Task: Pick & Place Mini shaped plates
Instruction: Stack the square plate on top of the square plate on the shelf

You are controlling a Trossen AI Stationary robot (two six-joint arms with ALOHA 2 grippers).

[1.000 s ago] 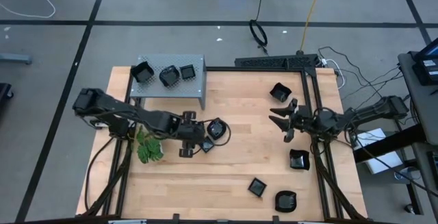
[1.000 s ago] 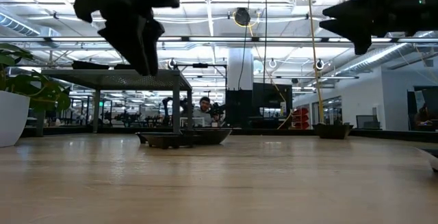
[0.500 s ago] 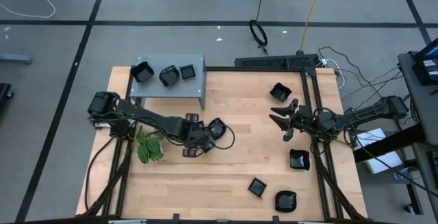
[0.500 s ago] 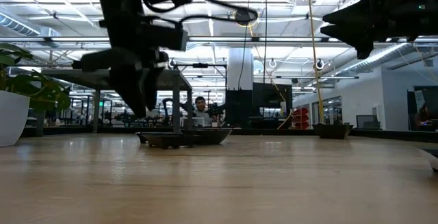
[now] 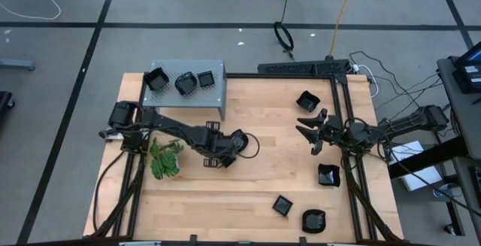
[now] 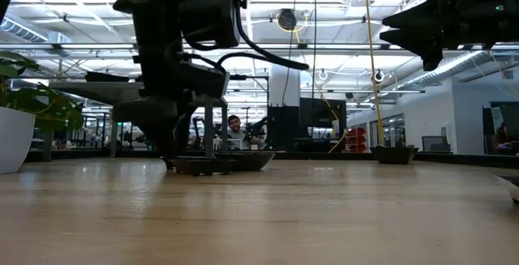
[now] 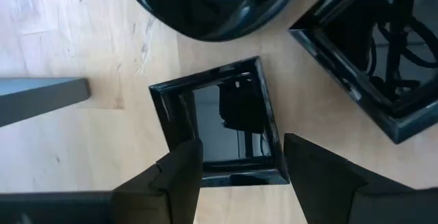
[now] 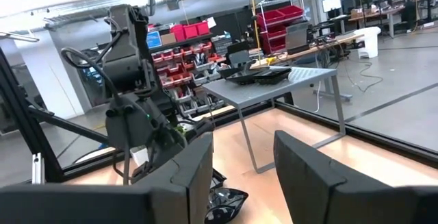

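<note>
One sec on, left gripper (image 7: 241, 166) is dropping over small square plate (image 7: 217, 118), jaws wide, pick imminent; right gripper (image 5: 310, 131) is idling, jaws apart.

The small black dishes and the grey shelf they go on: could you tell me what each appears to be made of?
The small black dishes, like the square one under the open left gripper, look like glazed ceramic or glossy plastic: they mirror the camera and lights sharply. The shelf looks like matte grey perforated sheet metal on thin legs, its top dotted with holes.
</note>
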